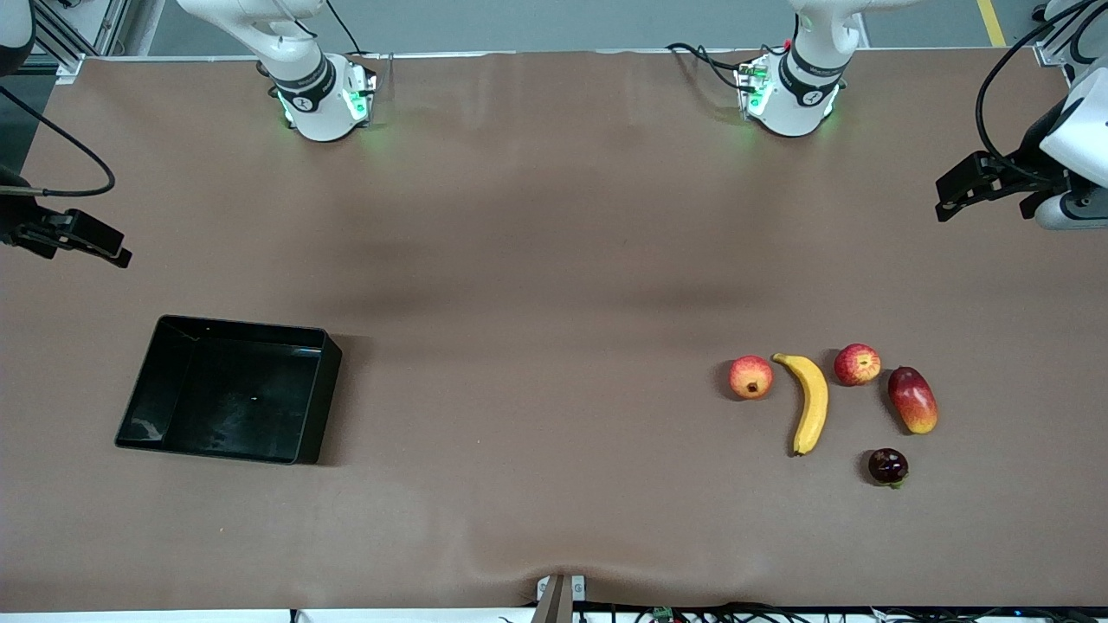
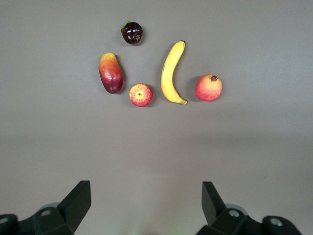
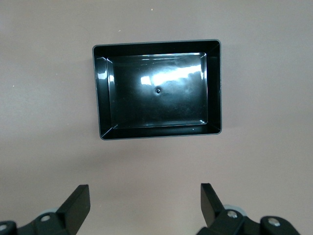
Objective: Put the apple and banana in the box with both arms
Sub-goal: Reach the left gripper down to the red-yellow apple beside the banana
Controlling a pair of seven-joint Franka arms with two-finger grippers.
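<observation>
Dark plum lies nearest; banana just above, apple beside it. Box sits well apart. Left gripper and right gripper hover, jaws wide, holding nothing.

You are looking down on the whole bench from high up; wrist cameras are looking down, sharing its banana and box.

The box is glossy black plastic; the table is matt brown; the banana looks smooth.
</observation>
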